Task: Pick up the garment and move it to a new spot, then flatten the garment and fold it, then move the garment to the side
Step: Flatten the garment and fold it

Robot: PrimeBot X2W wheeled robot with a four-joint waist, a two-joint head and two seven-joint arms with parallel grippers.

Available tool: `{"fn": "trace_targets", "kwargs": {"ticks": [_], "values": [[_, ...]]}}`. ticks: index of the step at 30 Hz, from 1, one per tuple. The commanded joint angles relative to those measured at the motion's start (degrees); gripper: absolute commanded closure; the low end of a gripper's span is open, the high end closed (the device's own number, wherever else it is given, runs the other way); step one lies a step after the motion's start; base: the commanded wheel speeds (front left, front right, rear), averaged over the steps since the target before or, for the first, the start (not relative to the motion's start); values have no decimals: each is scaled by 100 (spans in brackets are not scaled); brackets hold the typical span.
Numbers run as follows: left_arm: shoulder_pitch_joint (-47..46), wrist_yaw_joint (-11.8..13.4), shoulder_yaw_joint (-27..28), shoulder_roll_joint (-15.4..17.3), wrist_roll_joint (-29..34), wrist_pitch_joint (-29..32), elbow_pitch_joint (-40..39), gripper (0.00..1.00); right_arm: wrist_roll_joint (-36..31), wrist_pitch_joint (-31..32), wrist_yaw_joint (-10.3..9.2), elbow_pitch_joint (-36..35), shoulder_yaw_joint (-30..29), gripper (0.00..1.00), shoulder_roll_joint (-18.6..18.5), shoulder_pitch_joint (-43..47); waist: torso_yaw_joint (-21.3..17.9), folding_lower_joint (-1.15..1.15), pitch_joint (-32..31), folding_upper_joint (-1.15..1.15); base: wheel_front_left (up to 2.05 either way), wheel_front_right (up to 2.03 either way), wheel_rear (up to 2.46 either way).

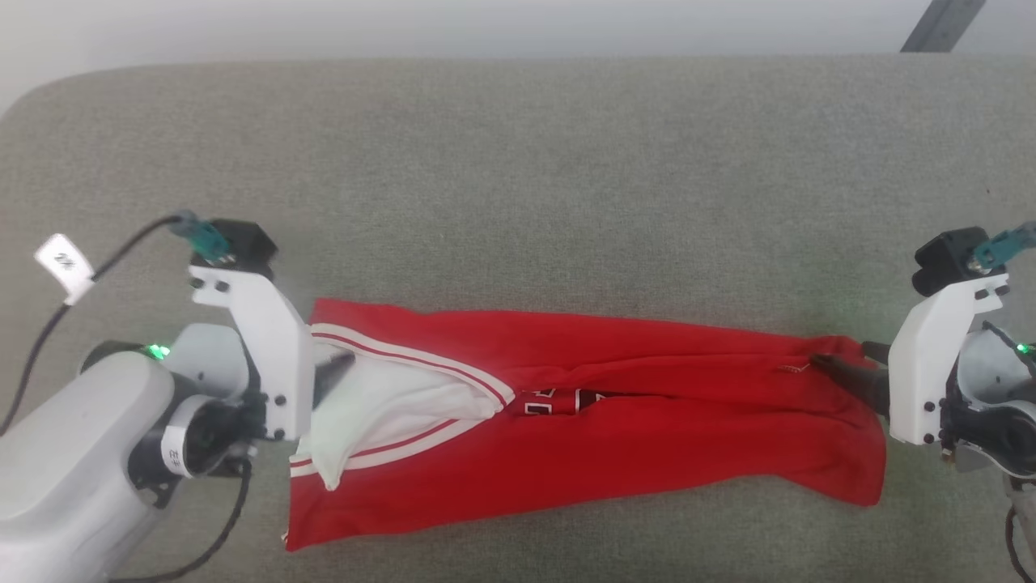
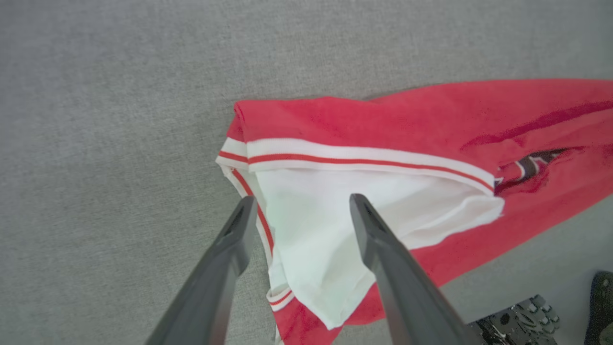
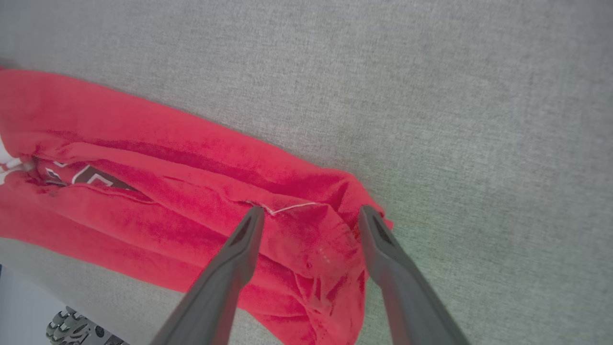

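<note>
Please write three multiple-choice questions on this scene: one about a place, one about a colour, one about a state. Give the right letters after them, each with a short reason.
1. Which end of the garment lies at the left gripper?
A. the plain red hem
B. the end with the white sleeve
C. neither end

2. What colour is the surface under the garment?
A. blue
B. brown
C. grey

3. In what state is the right gripper?
A. open, at the red cloth
B. shut, lifting the garment clear
C. shut on a sleeve

Answers: B, white cloth and striped trim lie at that gripper in the left wrist view; C, grey fabric shows all around the garment; A, its jaws stand apart in the right wrist view.
</note>
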Motion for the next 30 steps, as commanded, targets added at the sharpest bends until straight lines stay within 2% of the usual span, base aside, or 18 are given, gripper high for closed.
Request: {"fn": "trace_targets", "kwargs": {"ticks": [1,6,11,15,20,28,29,30], "values": [[88,-8,38,-17,-3,-50,14,0,-14,-31,2,-19,-3,0,-2,-1,15,0,-24,0,0,0,0],[177,-247,274,12,192,-851,56,0,13,12,2,-151,-68,0,0,120,69,0,-112,0,0,0,0],[337,-570,499,-29,535,-2060,188,0,-113,210,2,-34,-255,0,40,256,182,0,-161,0,0,0,0],[580,-734,692,-106,688,-2983,424,0,-183,304,2,125,-401,0,124,372,301,0,-172,0,0,0,0],[926,-849,965,-201,799,-4124,751,0,-316,343,2,447,-572,0,223,474,479,0,-157,0,0,0,0],[1267,-955,1286,-372,888,-5299,1232,0,-284,106,2,1067,-468,0,501,450,709,0,-106,0,0,0,0],[1316,-977,1326,-408,902,-5378,1289,0,-238,93,3,1152,-439,9,551,454,727,0,-105,0,0,0,0],[1373,-997,1363,-431,941,-5443,1345,0,-214,78,3,1184,-364,58,576,457,745,0,-104,0,0,0,0]]}}
